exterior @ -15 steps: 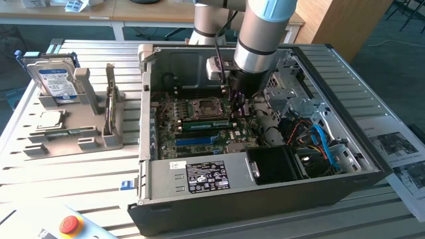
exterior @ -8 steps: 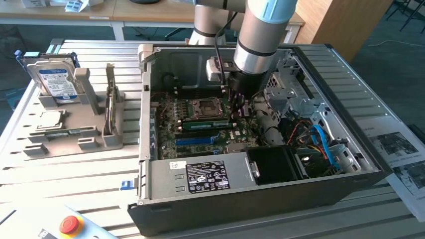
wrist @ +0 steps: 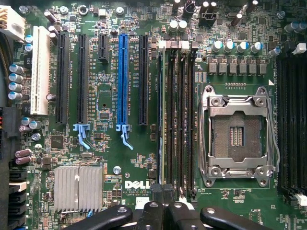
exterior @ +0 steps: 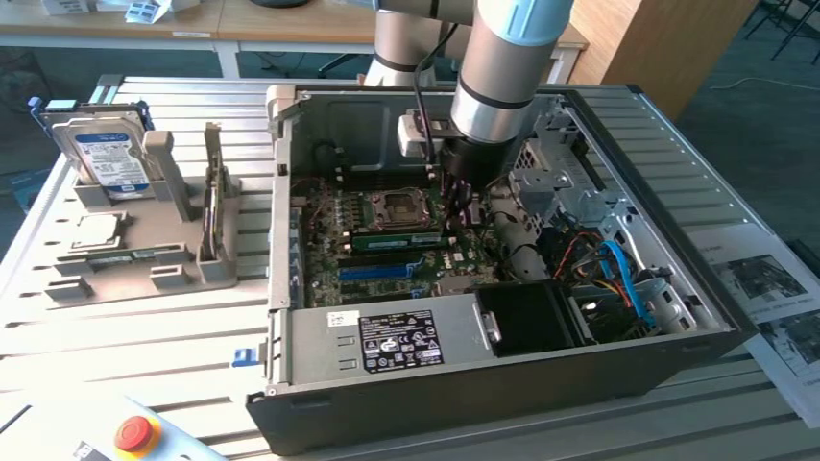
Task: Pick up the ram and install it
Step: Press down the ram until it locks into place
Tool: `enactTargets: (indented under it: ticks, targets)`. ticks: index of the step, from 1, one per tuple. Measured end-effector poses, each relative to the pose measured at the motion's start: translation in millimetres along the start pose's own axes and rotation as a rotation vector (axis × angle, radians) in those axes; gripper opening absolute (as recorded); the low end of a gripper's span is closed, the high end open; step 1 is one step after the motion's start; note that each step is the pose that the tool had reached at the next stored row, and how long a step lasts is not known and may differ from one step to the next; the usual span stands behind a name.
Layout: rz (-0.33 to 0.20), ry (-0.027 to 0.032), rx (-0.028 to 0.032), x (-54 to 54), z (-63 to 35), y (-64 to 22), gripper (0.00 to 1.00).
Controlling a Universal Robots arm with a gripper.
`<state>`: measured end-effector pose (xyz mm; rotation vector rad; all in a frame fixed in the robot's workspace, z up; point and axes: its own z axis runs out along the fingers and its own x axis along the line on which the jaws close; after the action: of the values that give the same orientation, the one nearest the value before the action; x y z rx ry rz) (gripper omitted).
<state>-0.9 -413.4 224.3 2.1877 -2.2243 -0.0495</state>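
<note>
The ram (exterior: 391, 240) is a narrow green stick standing on edge in a memory slot beside the CPU socket (exterior: 395, 208), inside the open computer case (exterior: 276, 240). My gripper (exterior: 464, 213) reaches down into the case at the end of the stick nearer the exterior view's right. In the wrist view the ram (wrist: 162, 120) appears edge-on as a thin line in the outermost black slot. The gripper (wrist: 163, 194) is shut, its black fingertips (wrist: 156, 192) together over that slot's end. I cannot tell whether they touch the stick.
A grey rack (exterior: 141, 259) at the exterior view's left holds a hard drive (exterior: 109, 158) and an upright card (exterior: 213, 178). The power supply (exterior: 384, 341) and cables (exterior: 615, 264) crowd the case. A blue slot (wrist: 123, 76) and heatsink (wrist: 77, 188) lie beside the memory slots. A red button (exterior: 136, 433) sits near the front.
</note>
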Motion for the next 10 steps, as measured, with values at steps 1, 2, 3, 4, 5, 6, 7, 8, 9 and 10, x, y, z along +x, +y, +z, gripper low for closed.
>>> enactTargets:
  ticks: [1, 2, 3, 4, 5, 6, 7, 8, 9, 10]
  targets:
    - [0.000, 0.0000, 0.0000, 0.0, 0.1, 0.0, 0.10]
    - [0.000, 0.0000, 0.0001, 0.0, 0.2, 0.0, 0.10]
    - [0.000, 0.0001, 0.0000, 0.0, 0.3, 0.0, 0.10]
    - [0.000, 0.0001, 0.0000, 0.0, 0.4, 0.0, 0.10]
    - [0.000, 0.0001, 0.0001, 0.0, 0.4, 0.0, 0.10]
    - [0.000, 0.0001, 0.0000, 0.0, 0.5, 0.0, 0.10]
    - [0.000, 0.0001, 0.0000, 0.0, 0.6, 0.0, 0.10]
    - [0.000, 0.0000, 0.0000, 0.0, 0.7, 0.0, 0.10]
    - [0.000, 0.0001, -0.0001, 0.0, 0.8, 0.0, 0.10]
    - [0.000, 0.0002, 0.0000, 0.0, 0.9, 0.0, 0.10]
